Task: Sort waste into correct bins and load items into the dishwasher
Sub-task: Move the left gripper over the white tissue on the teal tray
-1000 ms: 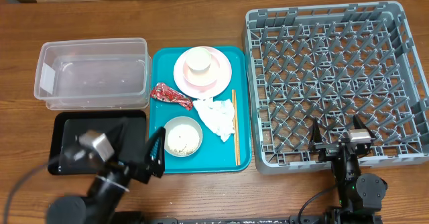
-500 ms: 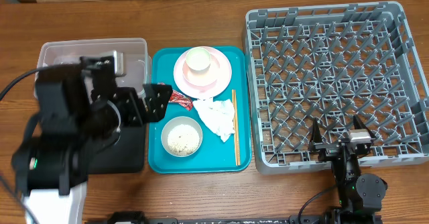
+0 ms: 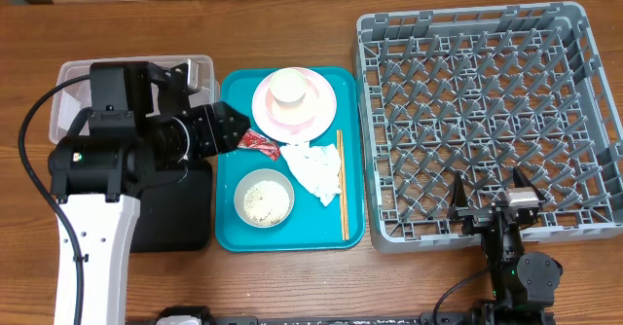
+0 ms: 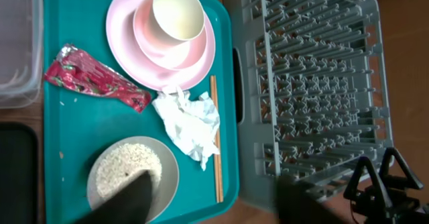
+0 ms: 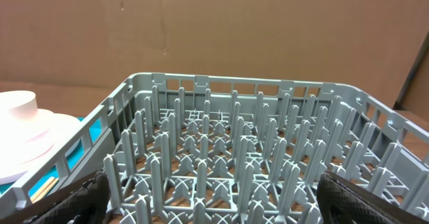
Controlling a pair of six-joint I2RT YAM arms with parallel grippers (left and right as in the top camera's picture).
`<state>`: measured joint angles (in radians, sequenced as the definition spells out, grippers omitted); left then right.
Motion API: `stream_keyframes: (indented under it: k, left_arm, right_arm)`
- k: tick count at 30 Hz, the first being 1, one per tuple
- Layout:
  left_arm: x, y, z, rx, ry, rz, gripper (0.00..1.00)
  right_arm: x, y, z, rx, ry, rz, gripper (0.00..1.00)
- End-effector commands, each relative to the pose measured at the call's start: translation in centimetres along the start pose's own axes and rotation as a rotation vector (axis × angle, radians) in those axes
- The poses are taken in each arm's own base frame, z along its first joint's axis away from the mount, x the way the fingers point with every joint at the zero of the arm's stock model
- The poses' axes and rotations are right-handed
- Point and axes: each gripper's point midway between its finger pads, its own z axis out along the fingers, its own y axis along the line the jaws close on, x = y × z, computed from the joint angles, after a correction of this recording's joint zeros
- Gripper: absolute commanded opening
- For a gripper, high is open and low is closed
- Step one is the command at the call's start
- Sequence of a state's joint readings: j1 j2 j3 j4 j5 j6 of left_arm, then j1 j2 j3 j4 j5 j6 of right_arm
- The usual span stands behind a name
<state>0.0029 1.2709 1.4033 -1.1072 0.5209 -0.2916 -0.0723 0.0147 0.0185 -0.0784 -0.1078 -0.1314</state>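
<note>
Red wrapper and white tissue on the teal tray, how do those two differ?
The red wrapper is shiny; the white tissue is matte. The wrapper is a long flattened strip, the tissue a bunched lump. The wrapper lies apart from the chopsticks, the tissue right against them. Both are crumpled and lie loose on the teal tray.

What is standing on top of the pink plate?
A pinkish bowl sits on the plate, and a cream cup stands in it. The plate's middle is covered.
</note>
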Motion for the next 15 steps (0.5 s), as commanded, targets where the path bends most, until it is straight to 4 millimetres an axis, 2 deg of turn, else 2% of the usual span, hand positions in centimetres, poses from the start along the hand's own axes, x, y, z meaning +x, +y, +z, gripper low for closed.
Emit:
stream_keyframes:
  k: [1,3,4,7,12,15]
  left_arm:
    - [0.0,-0.6,-0.2,0.013,0.007,-0.027,0.22]
    - [0.3,-0.6,0.2,-0.001,0.023,-0.028,0.12]
    - [0.5,-0.5,0.6,-0.015,0.036,-0.03,0.04]
    - [1.3,-0.1,1.7,-0.067,0.076,-0.06,0.04]
    - [3.4,0.1,5.0,-0.16,0.182,-0.056,0.04]
    - [4.7,-0.3,7.4,-0.198,0.245,-0.042,0.14]
  right_arm:
    - [0.2,0.1,0.0,-0.006,-0.005,-0.004,1.0]
    - [0.2,0.1,0.0,-0.006,-0.005,-0.005,1.0]
    - [0.2,0.1,0.0,-0.006,-0.005,-0.004,1.0]
    - [0.2,0.1,0.0,-0.006,-0.005,-0.004,1.0]
    - [0.2,0.1,0.0,-0.006,-0.005,-0.005,1.0]
    - [0.2,0.1,0.0,-0.006,-0.005,-0.004,1.0]
